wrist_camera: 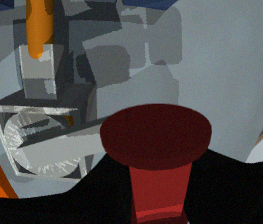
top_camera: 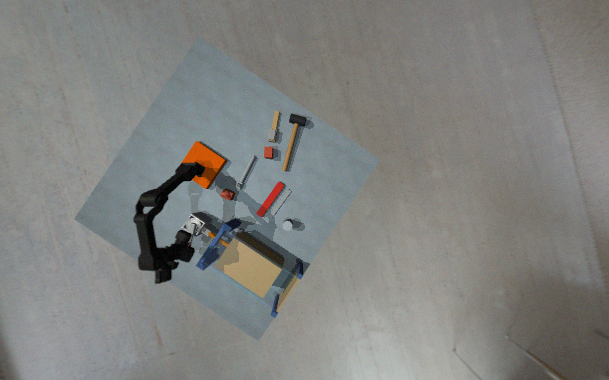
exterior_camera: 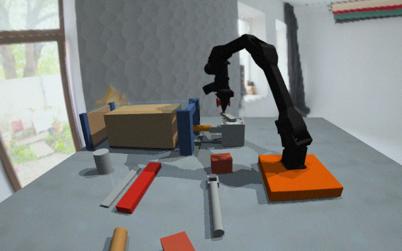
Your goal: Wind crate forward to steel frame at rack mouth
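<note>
The cardboard-coloured crate sits flat in the clear-panelled cubby, its front end close behind the blue frame; whether they touch cannot be told. An orange strap runs from the crate to the grey winch. The winch handle's flat grey arm lies across the winch top, its key end hidden at the hole. My gripper is shut on the handle's red knob, beside and above the winch.
Near the winch lie a red block and a grey bar tool. A red bar, a thin grey strip, a grey cylinder and a mallet lie farther off. The arm stands on an orange base.
</note>
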